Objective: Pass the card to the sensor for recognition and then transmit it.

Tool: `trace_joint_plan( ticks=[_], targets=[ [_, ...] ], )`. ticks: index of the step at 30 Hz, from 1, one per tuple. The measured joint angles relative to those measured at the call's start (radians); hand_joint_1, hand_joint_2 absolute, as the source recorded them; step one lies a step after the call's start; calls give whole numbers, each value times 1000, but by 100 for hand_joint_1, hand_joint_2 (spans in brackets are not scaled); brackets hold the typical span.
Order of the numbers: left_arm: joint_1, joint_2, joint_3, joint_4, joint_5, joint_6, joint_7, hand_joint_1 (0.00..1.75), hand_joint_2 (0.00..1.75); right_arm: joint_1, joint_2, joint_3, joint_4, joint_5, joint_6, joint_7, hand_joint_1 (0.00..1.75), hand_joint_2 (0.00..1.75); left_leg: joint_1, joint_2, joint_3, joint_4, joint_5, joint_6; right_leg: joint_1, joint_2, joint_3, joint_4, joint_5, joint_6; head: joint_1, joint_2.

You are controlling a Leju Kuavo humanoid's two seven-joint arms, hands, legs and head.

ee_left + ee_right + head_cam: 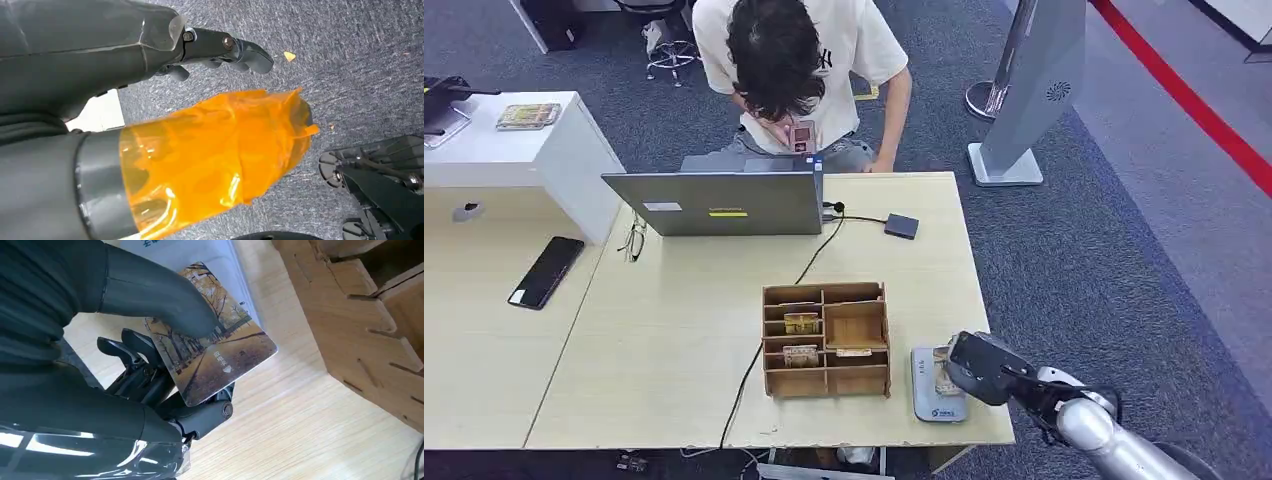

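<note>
1. Head view: my right arm reaches in from below, bent toward the table [674, 330], and my right hand [980, 367] hovers over the grey sensor pad [936, 392], which lies just beside the wooden organizer [826, 339]. The card [945, 381] is a small pale patch under my fingers, above the pad. A person [796, 70] leans over the laptop [724, 203] across the table.
2. Left wrist view: my left hand [200, 50] hangs over grey carpet [350, 60]; its dark fingers [252, 54] curl inward around nothing, and orange film wraps my thumb [215, 155].
3. Right wrist view: my thumb [165, 300] presses on the card's face and my fingers [135, 352] back it from beneath, so the card is pinched. Its long axis runs away from my palm toward the organizer, tilted above the tabletop, its far corner past my fingertips. It is printed with an autumn tree-lined path and small white characters.
</note>
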Motion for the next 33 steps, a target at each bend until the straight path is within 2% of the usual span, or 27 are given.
trace_joint_plan(
  ticks=[19,33],
  targets=[
    [-4,-2,0,0,-1,2,6,0,0,-31,9,42,68,-22,-3,1,175,175,0,0,0,0,0,0,0,0,0,0,0,0,0,0],
    [-7,-2,0,0,-5,3,17,0,0,-54,39,62,122,-35,-21,-1,175,175,0,0,1,0,0,0,0,0,1,0,0,0,0,0]
  ],
)
